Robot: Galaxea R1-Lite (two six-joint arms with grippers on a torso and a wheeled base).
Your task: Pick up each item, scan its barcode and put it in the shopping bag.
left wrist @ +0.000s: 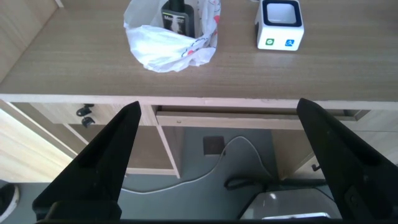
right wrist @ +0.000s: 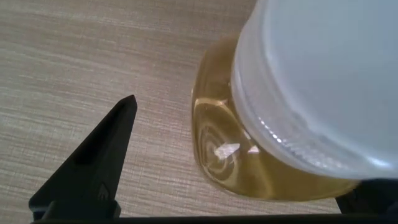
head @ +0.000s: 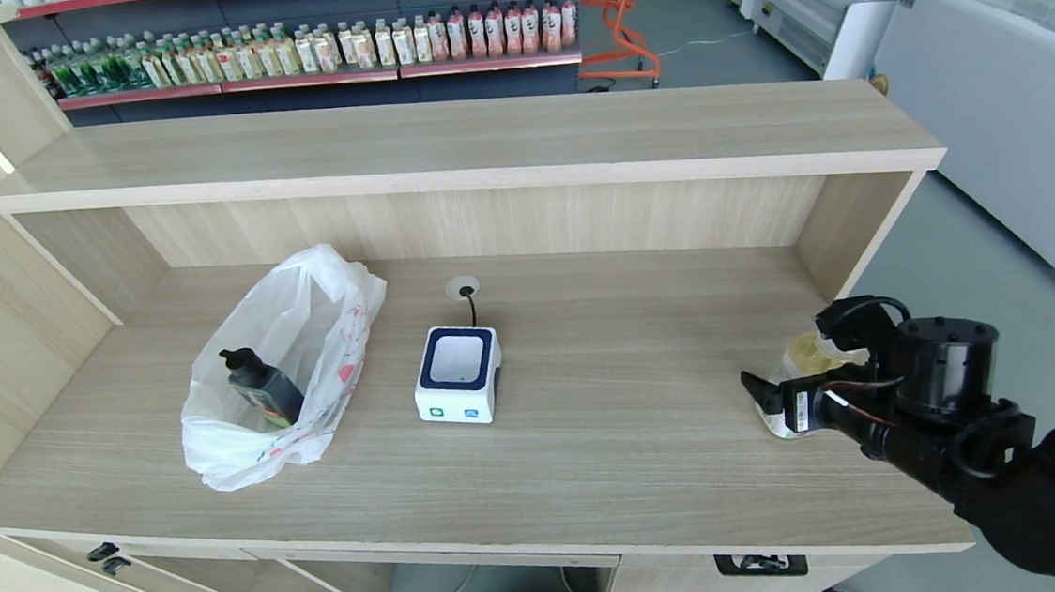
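The left hand (left wrist: 219, 106) hangs off the near edge of the surface (head: 639, 400), fingers spread wide, holding nothing; it needs no part in this step. At about 9 o'clock from the barcode scanner (head: 458, 374) slumps the white plastic shopping bag (head: 219, 443), its mouth open toward the middle, with a dark pump bottle (head: 262, 392) already inside. The scanner sits mid-surface, window up. Far off at its 3 to 4 o'clock, near the right edge, stands the bottle of yellow liquid (head: 810, 357) with a white cap (right wrist: 323, 81), upright.

The right hand (head: 791, 360) straddles that bottle, fingers apart, one finger showing a gap to the bottle wall, so it grips nothing yet. The step looks like the grasp. To do it well, I would centre the bottle between the fingers before closing; close on the body below the cap, firmly, since the wall looks smooth and the liquid adds weight; lift straight up so the base does not drag. Where the barcode sits cannot be told, so some turning over the scanner window may be needed.
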